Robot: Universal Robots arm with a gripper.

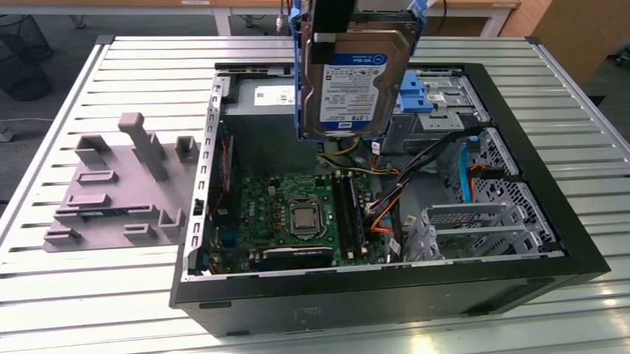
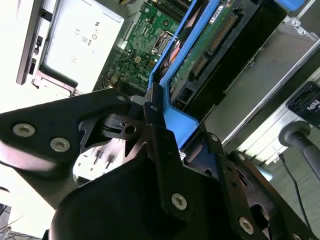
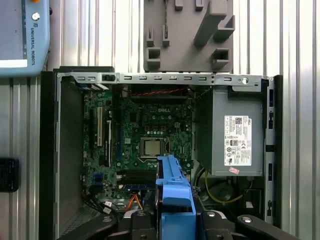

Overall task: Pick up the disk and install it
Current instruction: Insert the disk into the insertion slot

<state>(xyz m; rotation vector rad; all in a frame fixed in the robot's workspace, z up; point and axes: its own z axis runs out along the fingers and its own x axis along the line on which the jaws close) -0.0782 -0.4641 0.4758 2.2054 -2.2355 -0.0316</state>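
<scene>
The disk (image 1: pixel 350 81), a silver hard drive with a white-and-blue label in a blue carrier frame, hangs upright above the open computer case (image 1: pixel 551 221), over its rear middle. My gripper (image 1: pixel 331 18) comes down from above and is shut on the carrier's upper end. In the second wrist view the black fingers (image 2: pixel 160 145) clamp the blue carrier, and the disk (image 2: pixel 210 45) shows its green circuit board. In the first wrist view my gripper (image 3: pixel 175 220) holds the blue carrier frame (image 3: pixel 172 192) over the motherboard (image 3: pixel 145 140).
Inside the case sit a grey power supply box (image 3: pixel 235 135), a blue latch bracket (image 1: pixel 418 92) at the drive bay, a metal drive cage (image 1: pixel 473 225) and loose cables (image 1: pixel 394 199). A grey fixture block (image 1: pixel 118 184) stands on the slatted table (image 1: pixel 59 287) at the exterior view's left.
</scene>
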